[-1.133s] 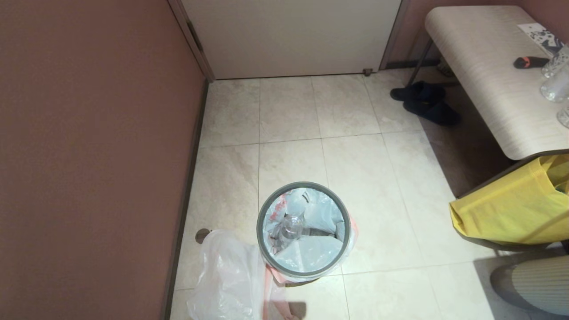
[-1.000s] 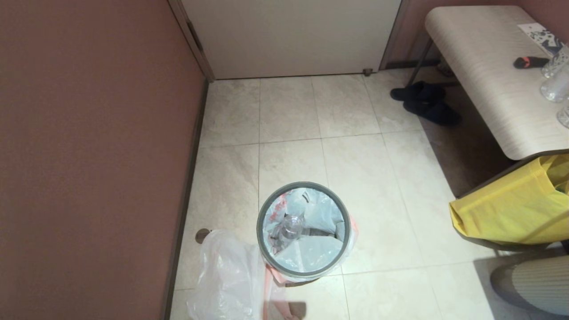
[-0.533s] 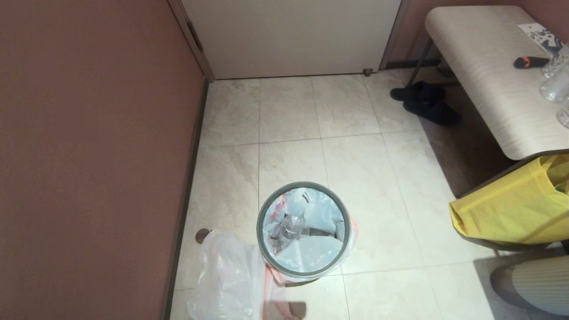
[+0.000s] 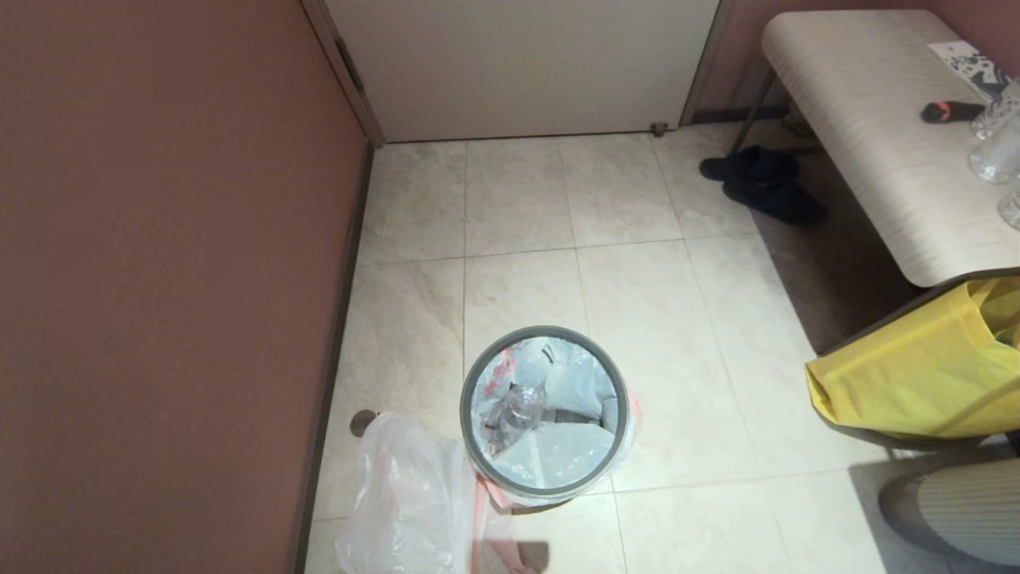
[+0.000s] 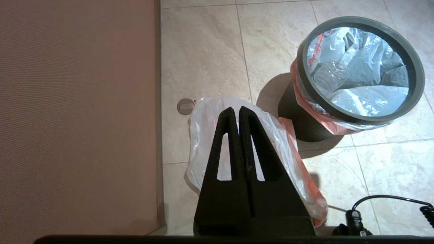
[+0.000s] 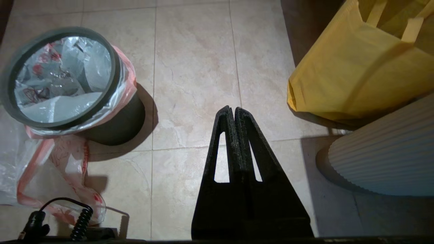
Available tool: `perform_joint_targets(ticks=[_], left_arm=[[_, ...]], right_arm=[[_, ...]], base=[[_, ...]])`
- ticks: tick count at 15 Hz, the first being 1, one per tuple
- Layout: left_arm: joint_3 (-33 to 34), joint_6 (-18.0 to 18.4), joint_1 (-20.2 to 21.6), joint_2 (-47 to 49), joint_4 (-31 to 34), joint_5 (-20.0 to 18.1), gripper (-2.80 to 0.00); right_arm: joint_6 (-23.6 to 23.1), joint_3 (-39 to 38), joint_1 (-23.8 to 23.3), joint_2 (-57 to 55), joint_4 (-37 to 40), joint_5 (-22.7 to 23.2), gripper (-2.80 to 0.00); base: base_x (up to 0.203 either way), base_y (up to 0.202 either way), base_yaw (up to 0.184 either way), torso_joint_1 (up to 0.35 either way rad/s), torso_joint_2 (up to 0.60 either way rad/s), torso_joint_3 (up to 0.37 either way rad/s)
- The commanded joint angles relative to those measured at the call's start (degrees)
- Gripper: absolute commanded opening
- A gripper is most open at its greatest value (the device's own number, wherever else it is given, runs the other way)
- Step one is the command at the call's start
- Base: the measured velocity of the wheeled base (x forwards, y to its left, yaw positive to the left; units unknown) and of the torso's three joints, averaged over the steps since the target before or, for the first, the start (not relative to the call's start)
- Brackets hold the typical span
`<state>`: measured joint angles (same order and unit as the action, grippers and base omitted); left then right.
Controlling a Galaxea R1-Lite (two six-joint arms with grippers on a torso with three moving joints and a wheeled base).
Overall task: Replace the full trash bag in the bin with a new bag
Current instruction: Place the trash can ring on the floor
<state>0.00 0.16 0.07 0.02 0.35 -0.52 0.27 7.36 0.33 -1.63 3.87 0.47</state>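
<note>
Here is the bin (image 4: 544,414), standing on the tiled floor (image 4: 637,303) in the lower middle of the head view, its grey hoop (image 4: 470,446) ringing the top. Inside sits the full bag (image 4: 558,458), crumpled and pale, with a clear bottle (image 4: 522,405) showing near the middle; its pink-red edge spills out under the hoop. Just beside the bin, in the lower left of that frame, the new bag (image 4: 402,502) lies limp on the floor, touching the bin's base, close to the brown wall (image 4: 159,279).

In the left wrist view the left tool (image 5: 238,110) hangs above the new bag, its two black fingers pressed together, holding nothing. In the right wrist view the right tool (image 6: 234,110) is likewise narrow and empty, over bare tile between the bin and the yellow bag (image 6: 356,74).

Upper right of the head view: a bench (image 4: 868,127), with dark slippers (image 4: 761,187) on the floor beside it.
</note>
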Motion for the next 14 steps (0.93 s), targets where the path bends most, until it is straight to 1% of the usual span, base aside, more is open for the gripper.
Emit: perform_joint_targets(ticks=[1, 4, 6, 10, 12, 14], left_arm=[[0.0, 0.0, 0.0, 0.0, 0.0, 0.0, -2.8], [0.0, 0.0, 0.0, 0.0, 0.0, 0.0, -2.8], [0.0, 0.0, 0.0, 0.0, 0.0, 0.0, -2.8], [0.0, 0.0, 0.0, 0.0, 0.0, 0.0, -2.8], [0.0, 0.0, 0.0, 0.0, 0.0, 0.0, -2.8], [0.0, 0.0, 0.0, 0.0, 0.0, 0.0, -2.8]], right_arm=[[0.0, 7.5, 0.1, -5.9, 2.8, 0.5, -2.8], [-0.3, 16.0, 0.4, -17.3, 4.6, 0.8, -2.8], [-1.1, 19.9, 0.5, -26.4, 4.9, 0.8, -2.8], [-2.3, 28.5, 1.2, -47.4, 5.1, 0.7, -2.8], [-2.2, 32.5, 4.3, -57.8, 4.5, -0.9, -2.8], [0.0, 35.0, 10.5, -67.2, 1.3, -5.0, -2.8]], base=[[0.0, 0.0, 0.0, 0.0, 0.0, 0.0], [0.0, 0.0, 0.0, 0.0, 0.0, 0.0], [0.0, 0.0, 0.0, 0.0, 0.0, 0.0], [0.0, 0.0, 0.0, 0.0, 0.0, 0.0], [0.0, 0.0, 0.0, 0.0, 0.0, 0.0], [0.0, 0.0, 0.0, 0.0, 0.0, 0.0]])
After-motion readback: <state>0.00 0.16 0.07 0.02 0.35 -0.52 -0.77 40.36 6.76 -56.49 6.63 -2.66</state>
